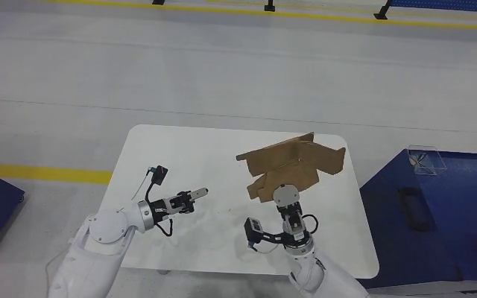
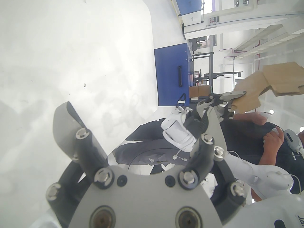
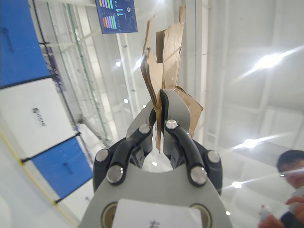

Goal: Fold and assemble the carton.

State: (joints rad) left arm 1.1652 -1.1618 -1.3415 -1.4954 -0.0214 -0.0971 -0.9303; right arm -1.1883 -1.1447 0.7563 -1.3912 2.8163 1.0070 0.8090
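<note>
Carton (image 1: 294, 165): brown corrugated cardboard, unassembled, partly folded, creased. Panels and flaps splay at different angles. Held up off table, over its far-right part, broad panel slanting toward far right corner. Near flap edge pinched in right gripper (image 3: 159, 98), rest standing free beyond it.

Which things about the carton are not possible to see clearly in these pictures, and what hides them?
1. Top view: the carton covers the table beneath it, so whether they touch cannot be told.
2. Right wrist view: the carton, clamped in the right gripper, is seen edge-on, so its folds are unclear.
3. Left wrist view: the picture edge cuts off part of the carton.
</note>
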